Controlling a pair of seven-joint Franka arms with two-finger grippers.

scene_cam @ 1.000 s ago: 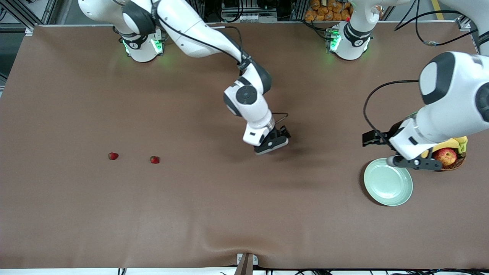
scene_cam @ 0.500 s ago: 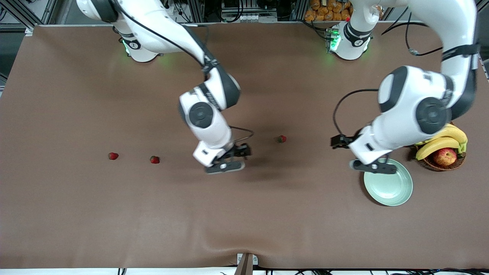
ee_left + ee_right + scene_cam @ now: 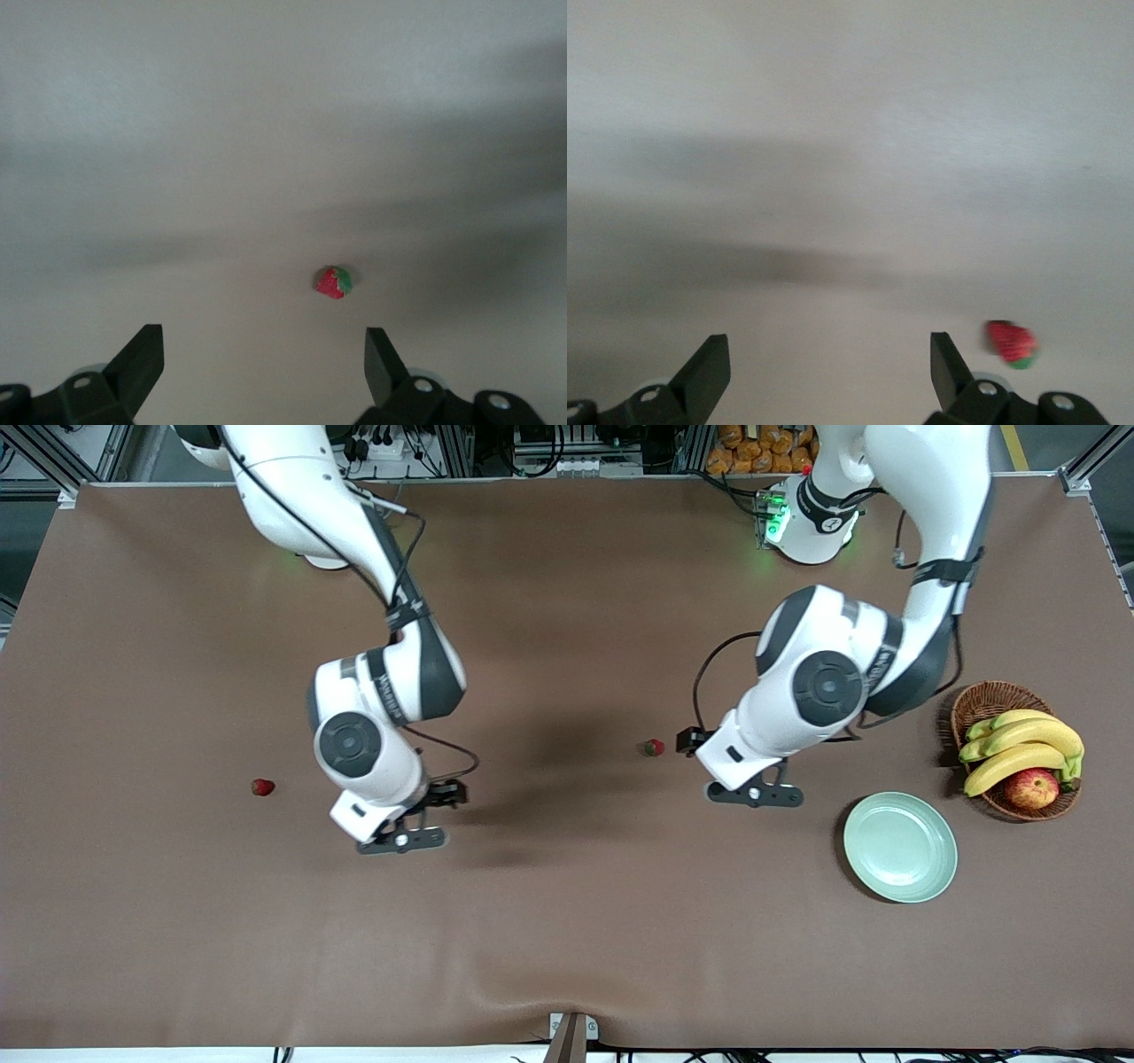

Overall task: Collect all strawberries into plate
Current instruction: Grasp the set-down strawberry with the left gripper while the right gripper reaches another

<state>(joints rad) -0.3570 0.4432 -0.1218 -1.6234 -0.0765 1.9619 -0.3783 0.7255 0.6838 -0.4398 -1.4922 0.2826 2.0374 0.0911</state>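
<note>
One strawberry (image 3: 654,747) lies mid-table, and another strawberry (image 3: 262,786) lies toward the right arm's end. The third is hidden under the right arm in the front view. The pale mint-green plate (image 3: 900,848) is empty, toward the left arm's end. My left gripper (image 3: 755,794) is open over the cloth between the middle strawberry and the plate. Its wrist view shows that berry (image 3: 334,282) ahead of the open gripper (image 3: 264,341). My right gripper (image 3: 403,840) is open over the cloth. Its wrist view shows a strawberry (image 3: 1011,343) just outside one fingertip (image 3: 943,350).
A brown wicker basket (image 3: 983,695) with bananas (image 3: 1019,748) and an apple (image 3: 1032,788) stands beside the plate, farther from the front camera. The brown cloth has a wrinkle at its near edge (image 3: 496,992).
My right arm swung from mid-table toward its own end, uncovering the middle strawberry and covering another. My left arm moved from over the plate toward the middle strawberry.
</note>
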